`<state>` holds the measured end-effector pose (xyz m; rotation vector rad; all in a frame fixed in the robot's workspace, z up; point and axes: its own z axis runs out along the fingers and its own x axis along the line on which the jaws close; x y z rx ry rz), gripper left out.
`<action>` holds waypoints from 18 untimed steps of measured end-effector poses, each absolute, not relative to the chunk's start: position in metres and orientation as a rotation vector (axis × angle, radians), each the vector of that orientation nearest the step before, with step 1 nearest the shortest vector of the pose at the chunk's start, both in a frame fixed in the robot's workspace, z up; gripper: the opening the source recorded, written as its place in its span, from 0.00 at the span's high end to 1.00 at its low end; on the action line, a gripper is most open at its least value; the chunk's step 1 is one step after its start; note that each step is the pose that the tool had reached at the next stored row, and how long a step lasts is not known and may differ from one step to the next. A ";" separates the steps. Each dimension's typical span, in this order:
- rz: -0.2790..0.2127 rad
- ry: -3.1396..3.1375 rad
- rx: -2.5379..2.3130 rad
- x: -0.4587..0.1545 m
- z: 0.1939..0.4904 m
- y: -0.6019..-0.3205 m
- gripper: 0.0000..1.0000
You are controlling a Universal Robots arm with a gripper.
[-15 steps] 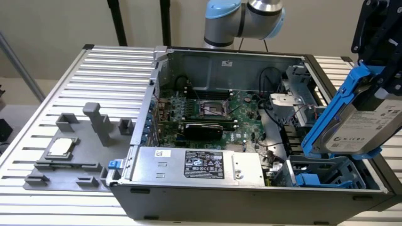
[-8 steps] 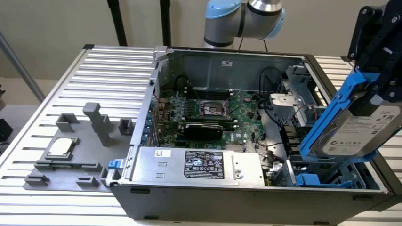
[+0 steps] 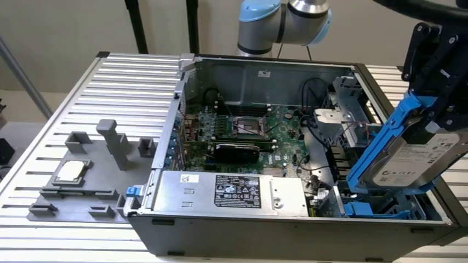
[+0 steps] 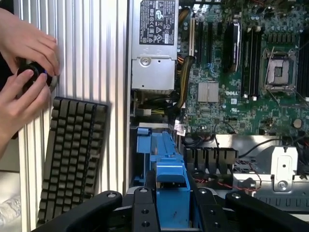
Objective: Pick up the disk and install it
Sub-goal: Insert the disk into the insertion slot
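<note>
ITEM, gripper (image 3: 441,118): black fingers closed on the disk (image 3: 418,158), clamping its blue carrier (image 3: 382,141); in the wrist view the gripper (image 4: 170,215) pinches the same carrier (image 4: 170,186) between its two arms.

ITEM, disk: silver-grey, white label facing out, held clear of any support and tilted; you find it at three o'clock in the exterior view, above the blue drive bay (image 3: 374,210) at the case's four-o'clock corner; not yet seated.

ITEM, hazards, judged: the tilt may leave the carrier out of line with the bay rails, so it could jam or scrape on entry; loose cables (image 3: 349,127) lie just beside the bay and could snag or get pinched; a grip on plastic alone may let the drive pivot if an edge catches.

ITEM, computer case (image 3: 170,137): open, lying on its side; motherboard (image 3: 252,127) at centre; power supply (image 3: 228,192) at six o'clock.

ITEM, table (image 3: 131,76): slatted metal; a grey fixture (image 3: 109,143) at nine o'clock carries a small square chip (image 3: 72,171).

ITEM, surroundings: arm base (image 3: 285,22) at twelve o'clock against a plain wall; the wrist view shows a keyboard (image 4: 72,154) on the slats and a person's hands (image 4: 24,46) on a dark round object (image 4: 32,75); keep them out of the arm's reach.
</note>
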<state>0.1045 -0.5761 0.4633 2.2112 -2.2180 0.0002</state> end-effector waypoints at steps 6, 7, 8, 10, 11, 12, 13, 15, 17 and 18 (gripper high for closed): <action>-0.004 -2.216 2.209 0.105 0.453 -0.576 1.00; -0.004 -2.216 2.209 0.105 0.452 -0.576 1.00; -0.005 -2.215 2.209 0.105 0.451 -0.576 1.00; -0.006 -2.215 2.208 0.105 0.449 -0.576 1.00; -0.007 -2.215 2.208 0.105 0.449 -0.576 1.00; -0.007 -2.214 2.208 0.105 0.448 -0.576 1.00; -0.007 -2.214 2.208 0.105 0.447 -0.576 1.00; -0.007 -2.214 2.208 0.105 0.446 -0.576 1.00; -0.008 -2.214 2.208 0.105 0.444 -0.576 1.00; -0.008 -2.214 2.208 0.105 0.444 -0.576 1.00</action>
